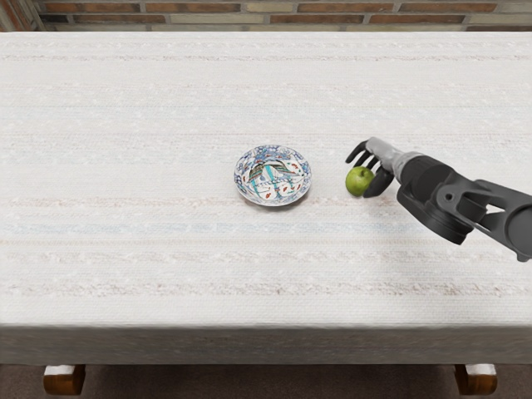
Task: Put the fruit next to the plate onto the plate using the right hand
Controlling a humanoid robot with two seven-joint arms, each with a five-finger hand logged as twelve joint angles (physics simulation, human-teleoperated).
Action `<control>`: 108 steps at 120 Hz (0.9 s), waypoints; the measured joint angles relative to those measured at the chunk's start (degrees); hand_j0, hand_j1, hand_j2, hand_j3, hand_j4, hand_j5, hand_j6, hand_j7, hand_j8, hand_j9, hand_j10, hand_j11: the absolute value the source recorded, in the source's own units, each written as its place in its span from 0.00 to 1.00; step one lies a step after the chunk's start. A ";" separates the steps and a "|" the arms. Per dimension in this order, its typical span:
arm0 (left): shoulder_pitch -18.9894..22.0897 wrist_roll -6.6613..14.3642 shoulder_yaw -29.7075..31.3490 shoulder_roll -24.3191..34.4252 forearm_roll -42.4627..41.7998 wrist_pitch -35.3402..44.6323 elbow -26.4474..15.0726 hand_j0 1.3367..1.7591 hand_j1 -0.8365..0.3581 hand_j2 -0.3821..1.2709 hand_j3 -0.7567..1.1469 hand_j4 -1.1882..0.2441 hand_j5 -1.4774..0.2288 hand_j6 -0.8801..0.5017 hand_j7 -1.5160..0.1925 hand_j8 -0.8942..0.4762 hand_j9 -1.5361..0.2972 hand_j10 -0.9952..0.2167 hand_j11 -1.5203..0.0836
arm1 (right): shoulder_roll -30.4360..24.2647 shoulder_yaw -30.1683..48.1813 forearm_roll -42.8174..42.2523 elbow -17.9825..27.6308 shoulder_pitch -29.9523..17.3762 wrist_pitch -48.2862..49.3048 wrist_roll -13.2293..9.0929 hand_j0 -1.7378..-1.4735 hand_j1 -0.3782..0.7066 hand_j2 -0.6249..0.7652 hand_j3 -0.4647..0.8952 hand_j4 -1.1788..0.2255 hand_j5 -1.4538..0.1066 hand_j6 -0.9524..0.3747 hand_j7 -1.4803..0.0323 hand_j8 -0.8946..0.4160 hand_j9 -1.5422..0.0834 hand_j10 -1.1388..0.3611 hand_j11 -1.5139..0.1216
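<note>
A small green apple (359,180) rests on the table, a short way right of the patterned blue, white and red plate (273,174). My right hand (371,167) comes in from the right edge and sits right against the apple. Its dark fingers (358,153) reach over the far side of the fruit, and the thumb lies at the fruit's right. The fingers are spread and not closed on the apple, so the hand is open. Nothing lies on the plate. The left arm does not show.
The pale cloth-covered table (166,249) stretches wide on all sides. A brick wall (266,12) runs along the far edge. My right forearm (453,204) crosses the table's right side.
</note>
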 joint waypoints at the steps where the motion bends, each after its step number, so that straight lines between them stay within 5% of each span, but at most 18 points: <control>1: 0.00 0.00 0.00 0.00 0.00 0.00 0.00 0.76 0.76 0.26 0.40 0.67 0.69 0.47 0.71 0.48 0.67 0.63 0.76 | 0.00 -0.03 0.00 0.00 -0.01 -0.10 0.00 0.30 0.52 0.39 0.34 0.52 0.56 0.38 0.59 0.35 0.59 0.46 0.57; 31: 0.00 -0.01 -0.01 0.00 0.01 0.01 0.00 0.76 0.76 0.26 0.40 0.67 0.69 0.47 0.71 0.48 0.67 0.63 0.76 | 1.39 -1.12 -0.99 -1.22 -0.14 -2.03 0.00 0.31 0.58 0.43 0.34 0.48 0.56 0.34 0.58 0.31 0.58 0.43 0.56; 59: 0.00 -0.01 -0.01 0.00 -0.01 0.00 0.00 0.76 0.76 0.26 0.40 0.67 0.69 0.47 0.71 0.48 0.67 0.63 0.76 | 3.27 -1.83 -2.05 -3.42 -0.50 -2.49 -0.01 0.33 0.53 0.42 0.34 0.44 0.59 0.29 0.57 0.26 0.60 0.39 0.58; 77: 0.00 -0.01 -0.01 0.00 0.01 0.01 0.00 0.76 0.76 0.26 0.40 0.67 0.69 0.47 0.71 0.48 0.67 0.63 0.76 | 3.60 -1.92 -1.51 -3.99 -0.46 -2.39 -0.04 0.34 0.53 0.39 0.34 0.43 0.52 0.35 0.53 0.30 0.54 0.38 0.52; 108: 0.00 0.00 0.00 0.00 0.00 0.01 0.00 0.76 0.76 0.26 0.40 0.67 0.69 0.47 0.71 0.48 0.67 0.63 0.76 | 2.51 -1.18 4.75 -4.14 2.63 -0.86 -0.03 0.32 0.56 0.47 0.34 0.43 0.46 0.37 0.49 0.33 0.49 0.38 0.47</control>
